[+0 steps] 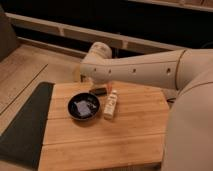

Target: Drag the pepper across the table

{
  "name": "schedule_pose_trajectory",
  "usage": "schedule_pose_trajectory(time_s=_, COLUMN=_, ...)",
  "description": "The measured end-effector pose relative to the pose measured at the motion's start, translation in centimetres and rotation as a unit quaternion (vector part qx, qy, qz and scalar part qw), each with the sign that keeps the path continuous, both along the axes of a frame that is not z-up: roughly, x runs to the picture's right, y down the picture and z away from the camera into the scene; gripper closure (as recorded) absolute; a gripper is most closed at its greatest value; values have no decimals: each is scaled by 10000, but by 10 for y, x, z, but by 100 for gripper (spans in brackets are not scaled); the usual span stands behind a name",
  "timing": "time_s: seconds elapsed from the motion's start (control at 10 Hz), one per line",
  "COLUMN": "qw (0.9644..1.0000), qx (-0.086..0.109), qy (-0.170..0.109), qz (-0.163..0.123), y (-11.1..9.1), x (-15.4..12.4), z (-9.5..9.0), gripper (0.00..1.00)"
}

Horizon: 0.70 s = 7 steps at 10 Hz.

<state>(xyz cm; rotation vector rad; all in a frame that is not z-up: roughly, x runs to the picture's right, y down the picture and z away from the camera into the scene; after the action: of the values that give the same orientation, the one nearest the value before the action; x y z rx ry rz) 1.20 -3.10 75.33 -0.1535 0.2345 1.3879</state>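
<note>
Lying along the left side, a dark grey mat (pixel 22 125) runs beside the table (pixel 130 142), a butcher-block top of long light-brown planks. On the table's left half sits a dark round bowl (pixel 71 106) with something pale blue-grey inside. Just behind the bowl, near the far edge, lies a dark object, and the gripper is hidden behind the cream arm (pixel 145 70); its jaws are spread apart. Close on the dark object's right is the pepper (pixel 111 85), a small orange-red speck on the wood below the arm; whether the gripper touches it I cannot tell. A white bottle (pixel 111 105) sits just right of the bowl, in front of the pepper. The arm sweeps in from the right above the table's far edge.
</note>
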Motion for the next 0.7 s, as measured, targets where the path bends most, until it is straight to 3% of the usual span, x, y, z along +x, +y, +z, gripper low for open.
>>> schedule_pose_trajectory(time_s=0.1, qw=9998, qx=146, qy=-69, qz=81, y=-7, x=21, z=16, gripper=35)
schedule_pose_trajectory(time_s=0.3, qw=9990, qx=329, qy=-141, qz=256, y=-14, x=51, z=33, gripper=35)
schedule_pose_trajectory(time_s=0.7, qw=9989, qx=381, qy=-146, qz=218, y=-16, x=53, z=35, gripper=35)
